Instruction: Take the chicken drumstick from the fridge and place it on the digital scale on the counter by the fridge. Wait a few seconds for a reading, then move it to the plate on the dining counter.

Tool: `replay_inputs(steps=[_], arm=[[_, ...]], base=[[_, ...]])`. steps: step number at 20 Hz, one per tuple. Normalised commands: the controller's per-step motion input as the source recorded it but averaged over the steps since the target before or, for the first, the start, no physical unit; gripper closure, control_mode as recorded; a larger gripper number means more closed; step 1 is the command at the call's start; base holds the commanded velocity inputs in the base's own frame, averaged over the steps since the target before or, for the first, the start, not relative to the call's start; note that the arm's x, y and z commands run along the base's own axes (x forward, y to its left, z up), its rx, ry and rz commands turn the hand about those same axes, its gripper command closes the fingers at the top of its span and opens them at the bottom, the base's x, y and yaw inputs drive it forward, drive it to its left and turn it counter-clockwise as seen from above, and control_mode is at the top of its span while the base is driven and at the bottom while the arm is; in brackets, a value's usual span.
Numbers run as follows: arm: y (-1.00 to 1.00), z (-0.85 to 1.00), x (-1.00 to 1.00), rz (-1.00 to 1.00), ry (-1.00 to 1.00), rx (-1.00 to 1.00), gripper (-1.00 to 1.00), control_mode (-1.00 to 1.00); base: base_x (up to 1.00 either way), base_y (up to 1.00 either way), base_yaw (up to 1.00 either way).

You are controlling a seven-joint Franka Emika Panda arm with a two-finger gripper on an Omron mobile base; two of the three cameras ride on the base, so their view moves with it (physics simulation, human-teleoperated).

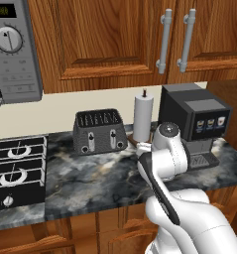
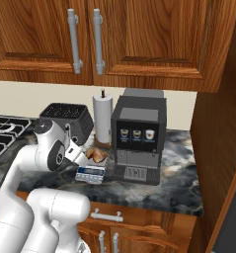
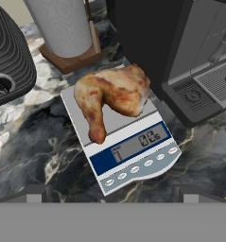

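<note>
The golden-brown chicken drumstick lies on the flat pale digital scale, whose blue display panel faces me. In the right base view the drumstick rests on the scale just left of the coffee machine. My gripper hovers above and apart from the meat, open, with nothing between its fingertips. The fridge, the plate and the dining counter are out of view.
A black slotted toaster stands left of the scale, a paper towel roll behind it, and a dark coffee machine close on the right. A stove lies further left. Wooden cabinets hang above the marbled counter.
</note>
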Motion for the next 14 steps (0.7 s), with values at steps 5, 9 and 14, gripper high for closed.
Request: replay_inputs(steps=[5,9,14], arm=[[0.0,0.0,0.0,0.0,0.0,0.0,-1.0,-1.0],[0.0,0.0,0.0,0.0,0.0,0.0,-1.0,-1.0],[0.0,0.0,0.0,0.0,0.0,0.0,-1.0,-1.0]], base=[[0.0,0.0,0.0],[0.0,0.0,0.0],[0.0,0.0,0.0]])
